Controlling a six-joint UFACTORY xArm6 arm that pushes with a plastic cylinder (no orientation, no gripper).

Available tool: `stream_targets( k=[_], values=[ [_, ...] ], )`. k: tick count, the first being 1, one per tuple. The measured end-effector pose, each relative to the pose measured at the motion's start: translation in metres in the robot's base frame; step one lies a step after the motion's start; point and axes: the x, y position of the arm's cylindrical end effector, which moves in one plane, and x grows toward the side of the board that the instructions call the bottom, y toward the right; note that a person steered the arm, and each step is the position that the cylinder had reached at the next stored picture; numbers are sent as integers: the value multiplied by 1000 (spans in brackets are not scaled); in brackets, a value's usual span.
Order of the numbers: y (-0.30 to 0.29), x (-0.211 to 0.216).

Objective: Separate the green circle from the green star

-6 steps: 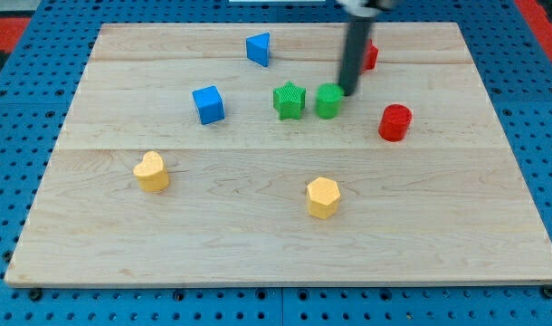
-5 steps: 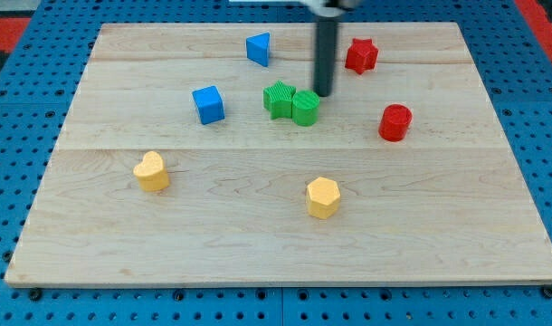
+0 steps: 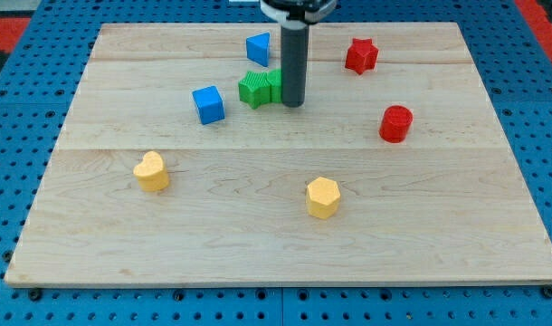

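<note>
The green star (image 3: 253, 89) lies on the wooden board (image 3: 285, 226), left of centre near the view's top. The green circle (image 3: 275, 85) touches its right side and is partly hidden behind my rod. My tip (image 3: 293, 104) rests on the board just right of and slightly below the green circle, against it. The two green blocks are pressed together.
A blue triangle (image 3: 258, 48) lies just above the green pair. A blue cube (image 3: 208, 104) lies to their left. A red star (image 3: 360, 55) and a red cylinder (image 3: 395, 122) are to the right. A yellow heart (image 3: 151, 171) and a yellow hexagon (image 3: 322, 196) lie lower down.
My rod has swept leftward, pushing the green circle into the green star. Both green blocks have slid left and upward together. The other blocks have not moved.
</note>
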Motion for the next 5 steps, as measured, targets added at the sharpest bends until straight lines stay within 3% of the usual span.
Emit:
stream_targets(
  k=[1,2,4,5],
  values=[
    [-11,-24],
    [36,-33],
    [-149,-52],
    [-145,-76]
  ],
)
